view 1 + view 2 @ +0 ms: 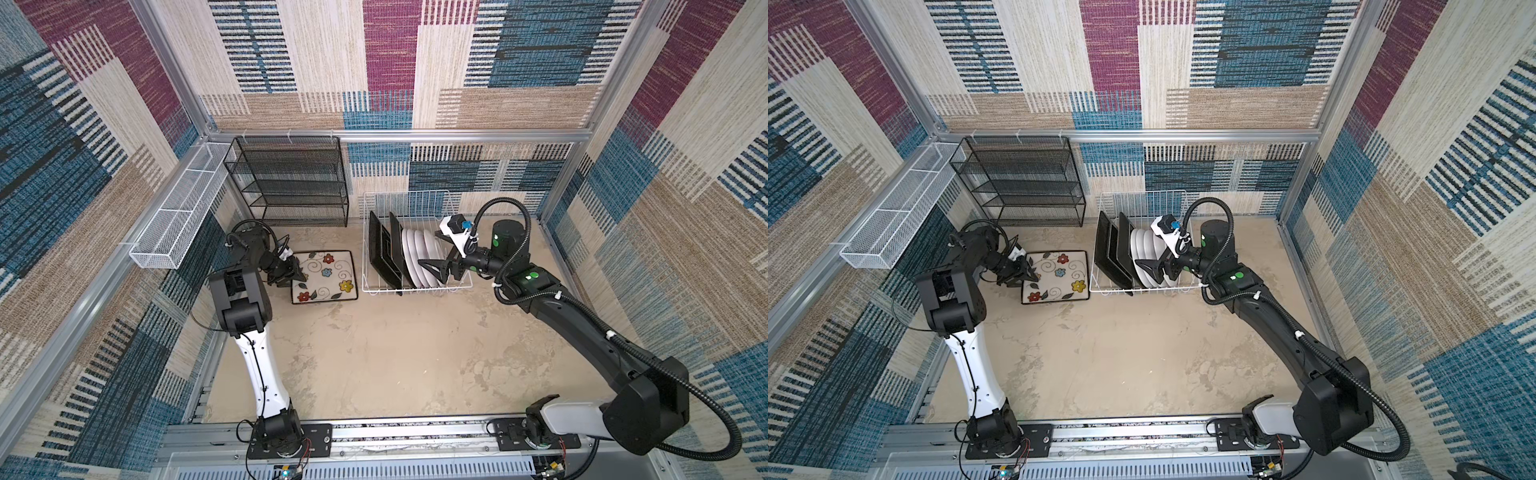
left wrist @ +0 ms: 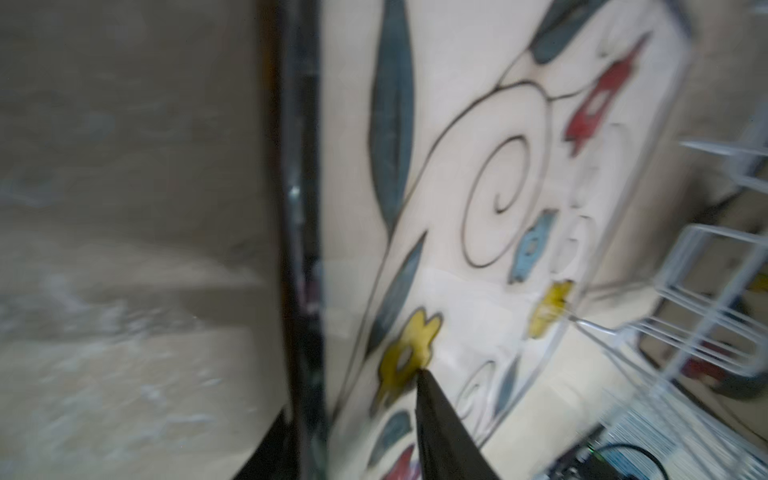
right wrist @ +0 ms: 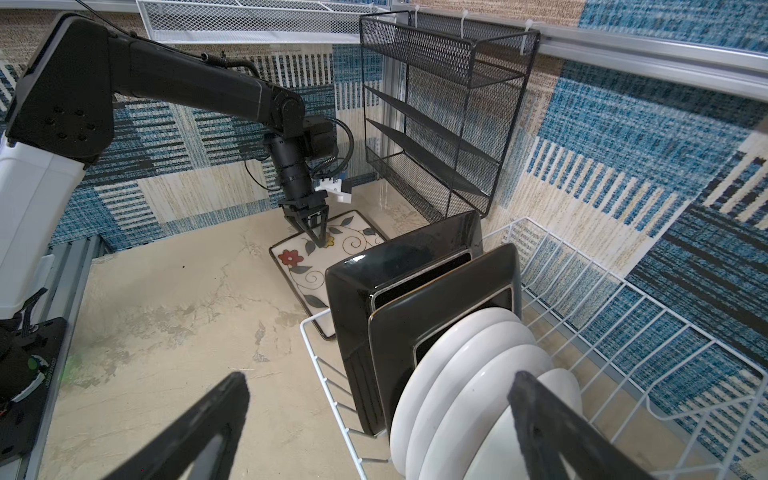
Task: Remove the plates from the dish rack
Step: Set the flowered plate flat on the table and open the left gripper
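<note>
Plate point(image 1: 325, 276) flat on table point(image 1: 395, 353), rack point(image 1: 415, 289) alongside

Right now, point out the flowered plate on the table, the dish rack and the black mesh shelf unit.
flowered square plate point(image 1: 325, 276): in a top view, face centre
dish rack point(image 1: 409, 203): in a top view, back wire wall
black mesh shelf unit point(image 1: 291, 183): in a top view, middle shelf

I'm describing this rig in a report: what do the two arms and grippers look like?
Both arms mix black joints with white link shells. The left arm carries thin black cables; the right arm a ribbed black hose and green dot stickers. The left gripper and right gripper have black pointed triangular fingers.
</note>
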You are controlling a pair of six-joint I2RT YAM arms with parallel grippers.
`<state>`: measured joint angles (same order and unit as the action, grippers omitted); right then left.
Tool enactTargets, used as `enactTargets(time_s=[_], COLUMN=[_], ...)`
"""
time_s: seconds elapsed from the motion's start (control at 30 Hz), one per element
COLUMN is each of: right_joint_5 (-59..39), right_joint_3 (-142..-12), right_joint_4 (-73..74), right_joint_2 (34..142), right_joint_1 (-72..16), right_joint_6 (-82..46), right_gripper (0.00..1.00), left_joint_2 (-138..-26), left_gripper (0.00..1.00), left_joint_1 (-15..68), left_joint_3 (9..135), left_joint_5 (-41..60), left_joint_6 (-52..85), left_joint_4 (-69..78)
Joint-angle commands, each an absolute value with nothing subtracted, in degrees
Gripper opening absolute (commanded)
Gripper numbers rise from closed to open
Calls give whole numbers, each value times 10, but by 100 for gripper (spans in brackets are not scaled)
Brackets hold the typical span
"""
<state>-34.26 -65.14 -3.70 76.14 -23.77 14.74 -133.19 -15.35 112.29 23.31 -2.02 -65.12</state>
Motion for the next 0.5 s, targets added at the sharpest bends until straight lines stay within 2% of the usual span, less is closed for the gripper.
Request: enactTargets(time_s=[0.0, 0.27, 0.47], right_joint_5=[-340, -338, -306], right_joint_3=[-649, -644, -649], right_joint_4=[-15, -11, -20], right_joint_2=[757, 756, 753], right_joint_1=[-238, -239, -240], right_joint_6=[136, 136, 140], right_gripper=[100, 100, 100], left_joint_2=[-1338, -1341, -1311], left_gripper=[43, 45, 53], left_joint_1=[-154, -154, -153], left_joint_3=[1137, 1138, 1132], left_joint_5=[181, 170, 159], left_joint_6=[0, 8, 16], left_joint_4=[-674, -677, -676])
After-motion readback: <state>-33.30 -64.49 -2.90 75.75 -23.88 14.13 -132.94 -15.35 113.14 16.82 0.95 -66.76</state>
